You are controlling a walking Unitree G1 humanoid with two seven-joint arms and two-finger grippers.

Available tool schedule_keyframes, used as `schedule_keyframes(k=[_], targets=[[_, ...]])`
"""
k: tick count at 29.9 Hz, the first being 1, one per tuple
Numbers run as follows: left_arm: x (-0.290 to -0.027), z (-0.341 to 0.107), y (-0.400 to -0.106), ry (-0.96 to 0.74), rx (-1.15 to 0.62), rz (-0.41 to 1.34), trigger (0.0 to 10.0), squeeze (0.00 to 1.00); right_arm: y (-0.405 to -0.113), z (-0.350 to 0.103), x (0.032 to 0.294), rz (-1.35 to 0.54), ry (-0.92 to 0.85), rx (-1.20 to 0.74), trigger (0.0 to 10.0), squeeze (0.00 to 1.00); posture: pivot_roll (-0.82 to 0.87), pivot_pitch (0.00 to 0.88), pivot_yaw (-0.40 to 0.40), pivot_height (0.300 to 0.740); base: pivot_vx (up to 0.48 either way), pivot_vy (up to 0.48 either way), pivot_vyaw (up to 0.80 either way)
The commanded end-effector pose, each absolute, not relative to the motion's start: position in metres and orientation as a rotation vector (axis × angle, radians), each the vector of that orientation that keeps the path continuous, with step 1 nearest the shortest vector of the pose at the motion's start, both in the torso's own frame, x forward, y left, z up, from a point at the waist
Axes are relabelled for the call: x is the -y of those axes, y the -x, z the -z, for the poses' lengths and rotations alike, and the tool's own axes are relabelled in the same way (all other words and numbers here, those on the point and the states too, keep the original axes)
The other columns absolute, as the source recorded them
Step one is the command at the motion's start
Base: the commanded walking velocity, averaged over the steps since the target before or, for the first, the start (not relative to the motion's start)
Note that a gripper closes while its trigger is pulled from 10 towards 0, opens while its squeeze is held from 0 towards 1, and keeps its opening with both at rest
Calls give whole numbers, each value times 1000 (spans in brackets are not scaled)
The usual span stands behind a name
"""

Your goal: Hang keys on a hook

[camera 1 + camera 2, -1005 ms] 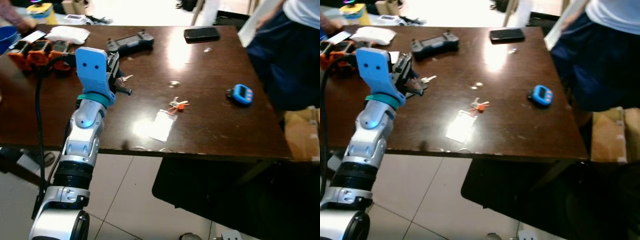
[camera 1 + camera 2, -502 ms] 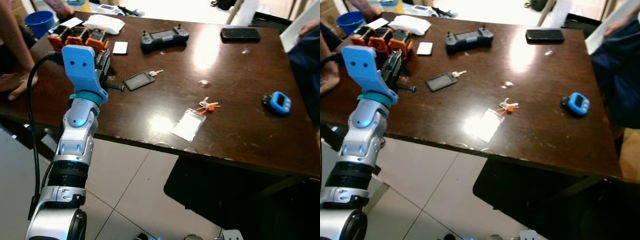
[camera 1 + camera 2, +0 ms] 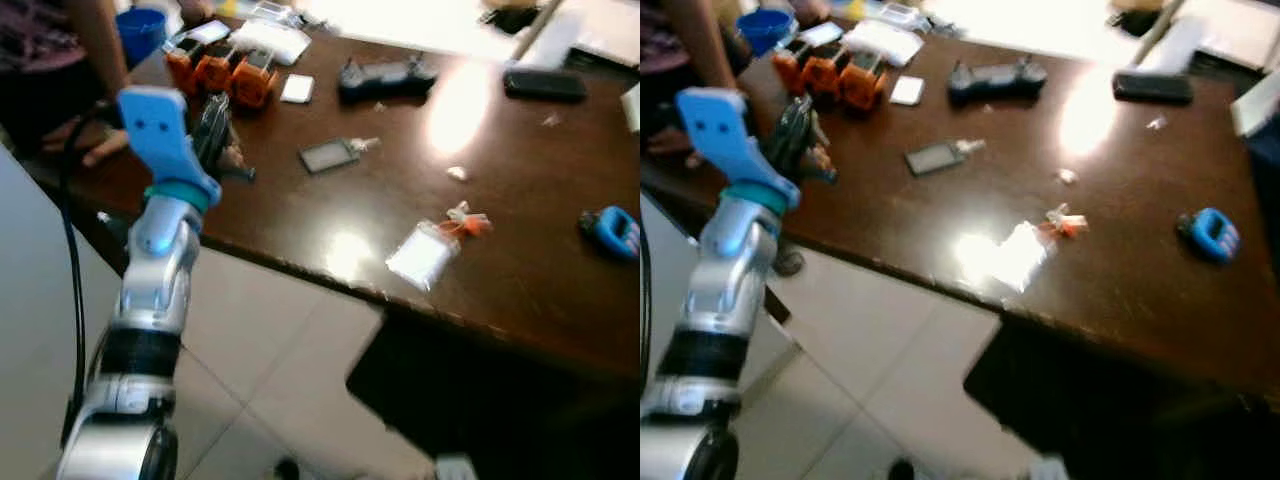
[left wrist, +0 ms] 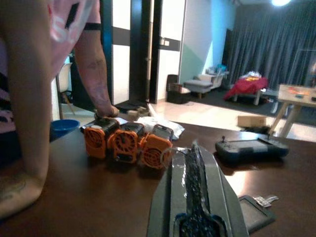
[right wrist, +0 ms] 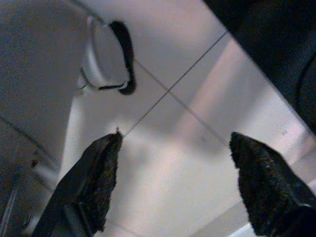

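On the dark brown table (image 3: 520, 280), near its front edge, the keys (image 3: 464, 222) with an orange tag lie touching a clear plastic sleeve (image 3: 423, 254); motion blur hides their detail. Toward the far left corner stand three orange devices (image 3: 218, 70), with a black controller (image 3: 385, 78) and a black card holder (image 3: 330, 155) further in, and a blue gadget (image 3: 611, 228) by the right edge. The left gripper (image 3: 213, 130) hovers over the left front corner.

Through the left wrist camera, the left gripper's fingers (image 4: 196, 187) press flat together, holding nothing; a person's arm (image 4: 29, 123) leans on the table, cut off above.

Through the right wrist camera, the right gripper (image 5: 177, 182) hangs over pale floor tiles (image 5: 173, 163), fingers spread wide and empty.
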State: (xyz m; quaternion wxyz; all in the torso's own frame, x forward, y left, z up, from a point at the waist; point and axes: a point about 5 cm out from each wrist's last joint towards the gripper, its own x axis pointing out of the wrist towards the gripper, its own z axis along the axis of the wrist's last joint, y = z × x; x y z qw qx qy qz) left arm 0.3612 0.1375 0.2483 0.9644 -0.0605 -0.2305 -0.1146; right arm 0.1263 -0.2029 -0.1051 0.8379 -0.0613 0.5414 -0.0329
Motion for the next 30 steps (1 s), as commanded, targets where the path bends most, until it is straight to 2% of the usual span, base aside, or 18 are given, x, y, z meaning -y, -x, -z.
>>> schedule_keyframes(k=[1, 4, 18, 30], targets=[[-138, -246, -360, 147, 455, 245, 10000, 0, -115, 110, 191, 36, 103, -1181, 10000, 0, -99, 107, 94, 740, 0, 0, 800], [-133, -243, -358, 187, 447, 291, 10000, 0, -115, 110, 192, 40, 96, -1181, 10000, 0, -95, 86, 87, 740, 0, 0, 800], [-138, -255, -358, 203, 479, 303, 10000, 0, -113, 110, 192, 35, 98, -1178, 10000, 0, -67, 65, 85, 740, 0, 0, 800], [-119, -288, -355, 179, 566, 519, 10000, 0, -112, 111, 192, 40, 92, -1180, 10000, 0, -80, 77, 92, 740, 0, 0, 800]])
